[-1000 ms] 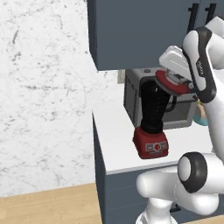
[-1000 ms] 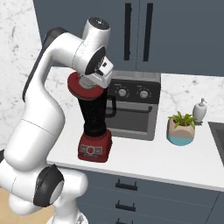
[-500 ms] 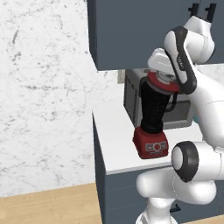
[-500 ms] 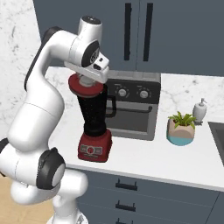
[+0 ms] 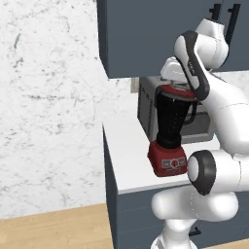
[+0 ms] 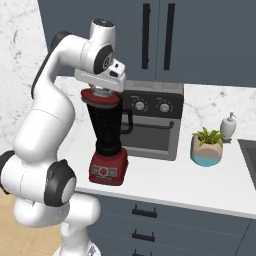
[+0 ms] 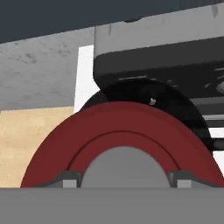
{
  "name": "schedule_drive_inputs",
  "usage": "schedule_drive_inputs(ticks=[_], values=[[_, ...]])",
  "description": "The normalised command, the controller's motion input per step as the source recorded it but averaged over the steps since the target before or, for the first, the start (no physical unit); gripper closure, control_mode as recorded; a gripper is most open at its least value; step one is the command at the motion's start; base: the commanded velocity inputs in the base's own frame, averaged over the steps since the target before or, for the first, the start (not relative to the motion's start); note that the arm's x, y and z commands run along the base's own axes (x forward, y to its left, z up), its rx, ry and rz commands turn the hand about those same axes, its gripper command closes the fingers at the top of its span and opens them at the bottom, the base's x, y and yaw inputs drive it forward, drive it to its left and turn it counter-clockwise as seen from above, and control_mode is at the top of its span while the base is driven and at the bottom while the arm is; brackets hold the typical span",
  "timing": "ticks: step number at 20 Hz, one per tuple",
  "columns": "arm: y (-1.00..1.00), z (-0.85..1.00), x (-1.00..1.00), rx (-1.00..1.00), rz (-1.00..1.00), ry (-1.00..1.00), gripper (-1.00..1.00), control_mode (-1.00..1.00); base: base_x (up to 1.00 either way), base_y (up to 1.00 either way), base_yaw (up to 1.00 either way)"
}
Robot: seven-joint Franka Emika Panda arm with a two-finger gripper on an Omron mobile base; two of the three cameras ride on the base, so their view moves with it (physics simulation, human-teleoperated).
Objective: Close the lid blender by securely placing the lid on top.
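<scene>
The blender stands at the counter's front left, a dark jar on a boxy red base. The round red lid sits level at the jar's mouth, with my gripper shut on it from above. In the left base view the lid caps the jar under the white hand. In the hand view the lid lies close below my gripper, whose fingers flank its grey centre knob. A crescent of the dark jar rim shows beyond the lid's far edge.
A grey toaster oven with knobs stands right behind the blender. A potted plant and a soap dispenser stand further right, near a sink edge. Dark upper cabinets hang close above the hand.
The arm has swung its elbow over and brought the lid from slightly right of the jar's top to sit over the mouth. The blender has stayed put.
</scene>
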Motion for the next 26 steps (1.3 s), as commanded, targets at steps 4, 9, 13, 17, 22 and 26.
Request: schedule_drive_inputs(ticks=[4, 9, 13, 17, 22, 26], values=[[0.0, 0.0, 0.27, -0.09, 0.09, 0.0, 1.0, -1.0, 0.0, 0.0, 0.0], [0.0, 0.0, 0.24, -0.07, 0.08, 0.0, 1.0, -1.0, 0.0, 0.0, 0.0], [0.0, 0.0, 0.25, -0.07, 0.07, 0.0, 1.0, -1.0, 0.0, 0.0, 0.0], [0.0, 0.0, 0.11, -0.02, 0.04, -0.05, 1.0, -1.0, 0.0, 0.0, 0.0], [0.0, 0.0, 0.03, 0.0, 0.03, -0.13, 1.0, -1.0, 0.0, 0.0, 0.0], [0.0, -0.03, 0.0, 0.0, 0.02, -0.18, 1.0, -1.0, 0.0, 0.0, 0.0]])
